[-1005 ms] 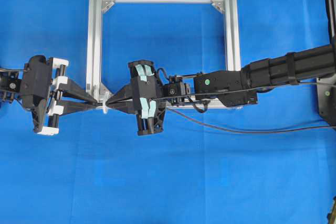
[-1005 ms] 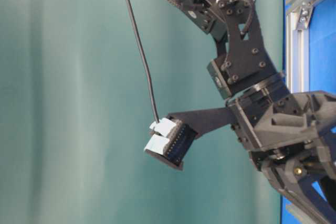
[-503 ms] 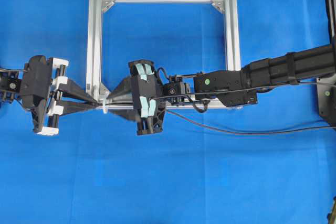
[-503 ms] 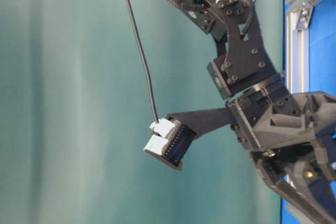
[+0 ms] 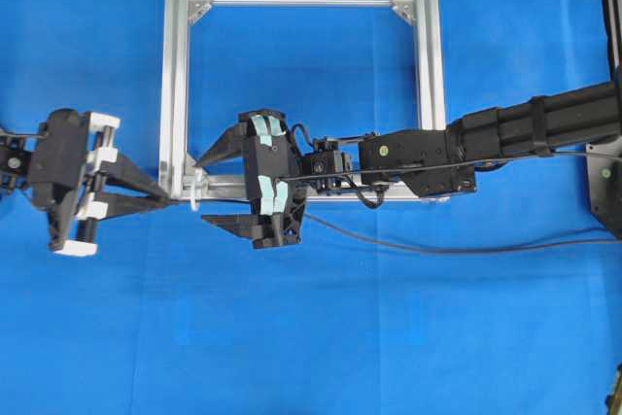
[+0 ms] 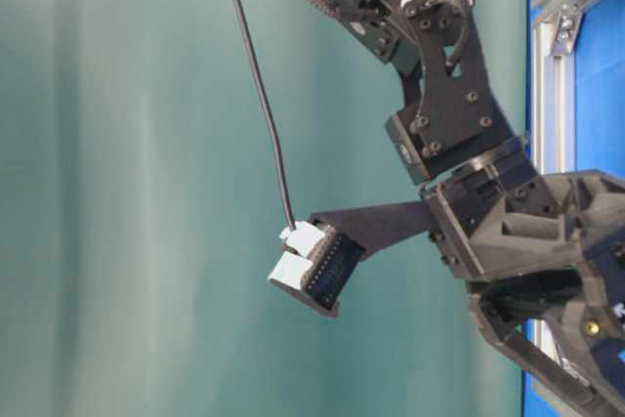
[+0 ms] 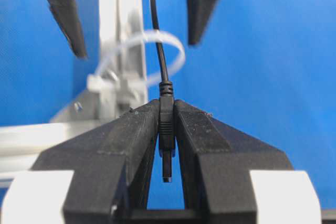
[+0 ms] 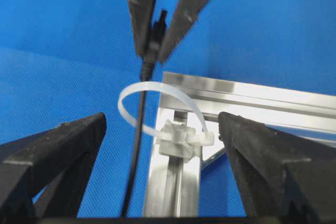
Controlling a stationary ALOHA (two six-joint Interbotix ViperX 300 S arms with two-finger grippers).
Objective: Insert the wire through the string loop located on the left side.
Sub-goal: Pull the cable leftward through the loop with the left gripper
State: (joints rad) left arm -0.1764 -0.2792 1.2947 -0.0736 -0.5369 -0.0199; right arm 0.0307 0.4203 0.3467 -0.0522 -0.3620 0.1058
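Note:
The wire's black plug [image 7: 166, 129] is clamped in my left gripper [image 7: 167, 106], which is shut on it just left of the frame's lower left corner [image 5: 172, 199]. From the plug the wire [image 8: 135, 150] runs through the whitish string loop [image 8: 122, 107] tied to that corner. The same loop [image 7: 181, 53] stands beyond my left fingertips. My right gripper [image 5: 201, 191] is open, its fingers [image 8: 58, 150] spread wide on either side of the loop [image 5: 197, 188] and touching nothing. The rest of the wire [image 5: 466, 247] trails to the right over the blue cloth.
The square silver aluminium frame [image 5: 175, 65] lies flat on the blue cloth [image 5: 311, 337]. My right arm [image 5: 505, 138] reaches across the frame's lower bar from the right. A dark mount [image 5: 604, 182] sits at the right edge.
My right gripper has opened and let go of the wire. My left gripper, still shut on the plug, has drawn back to the left, pulling the wire further through the loop.

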